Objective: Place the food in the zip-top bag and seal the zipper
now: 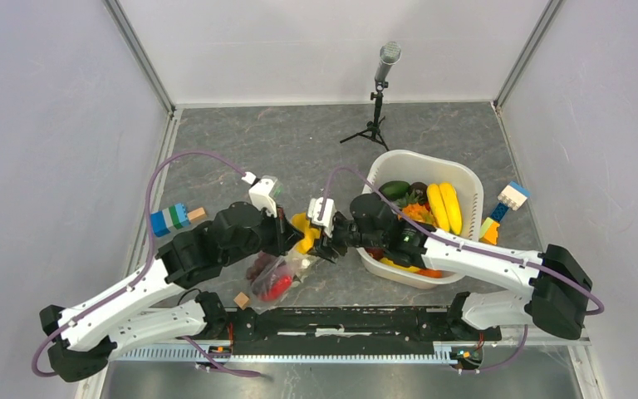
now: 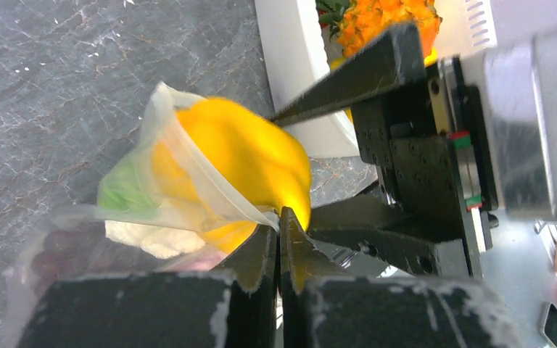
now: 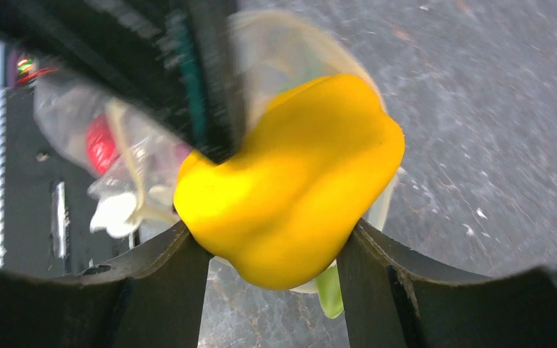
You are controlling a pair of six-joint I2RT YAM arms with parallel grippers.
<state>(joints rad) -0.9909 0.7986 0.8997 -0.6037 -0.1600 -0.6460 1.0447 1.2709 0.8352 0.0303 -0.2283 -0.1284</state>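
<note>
The left gripper is pinching the mouth edge of the zip-top bag, fingers together on it. The right gripper is clamping the yellow pepper partway inside that mouth. Beyond, the white basket is holding bananas.

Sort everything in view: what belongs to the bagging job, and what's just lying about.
Job: bag; pepper in right claw; left claw pinching bag; bananas and pineapple in basket.
Lying about: left blocks; right blocks; wooden cube; microphone.
</note>
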